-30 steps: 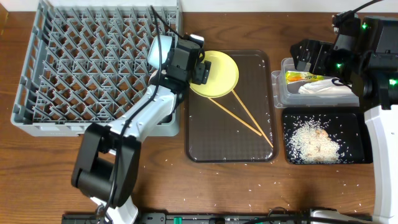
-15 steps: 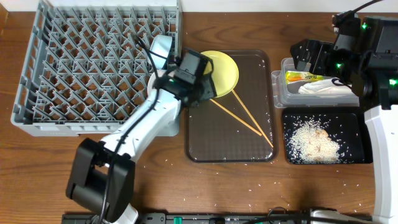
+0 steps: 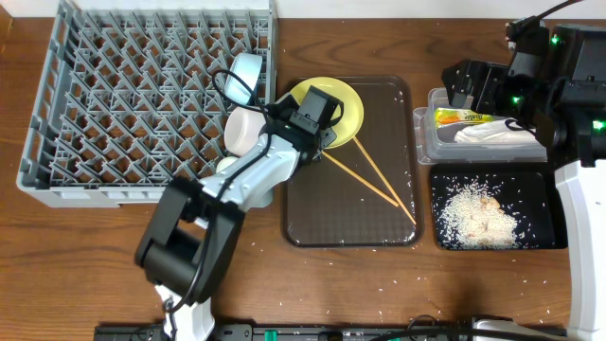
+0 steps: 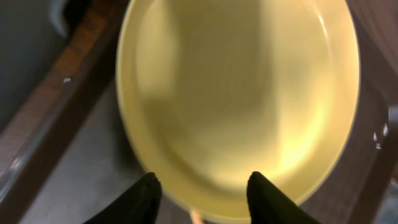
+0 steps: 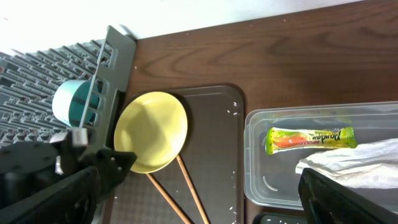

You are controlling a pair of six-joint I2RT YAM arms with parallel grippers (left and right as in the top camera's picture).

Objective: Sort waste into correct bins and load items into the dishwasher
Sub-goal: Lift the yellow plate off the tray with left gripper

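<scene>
The yellow plate (image 3: 346, 106) lies at the back left of the brown tray (image 3: 379, 223). It fills the left wrist view (image 4: 236, 93). My left gripper (image 3: 317, 118) hovers over the plate's near rim, open and empty (image 4: 202, 182). The light-blue bowl (image 3: 248, 71) and the white bowl (image 3: 241, 128) stand at the grey dish rack's (image 3: 114, 104) right edge. A small white cup (image 3: 225, 165) shows partly beside my left arm. The clear bin (image 3: 431, 142) holds the sachet (image 3: 462, 116) and the napkin (image 3: 492, 134). The black bin (image 3: 540, 189) holds rice (image 3: 478, 218). My right gripper (image 3: 471, 85) is open above the clear bin.
Two chopsticks (image 3: 379, 180) lie side by side on the tray, their far ends under the plate. Loose rice grains (image 3: 322, 254) are scattered on the wooden table in front of the tray. The right wrist view shows the plate (image 5: 152, 130), the sachet (image 5: 310, 138) and the clear bin (image 5: 261, 186).
My left gripper has moved toward the front, from the yellow plate's left edge to its near rim. The white and light-blue bowls now show uncovered at the rack's right edge. The right arm has not moved.
</scene>
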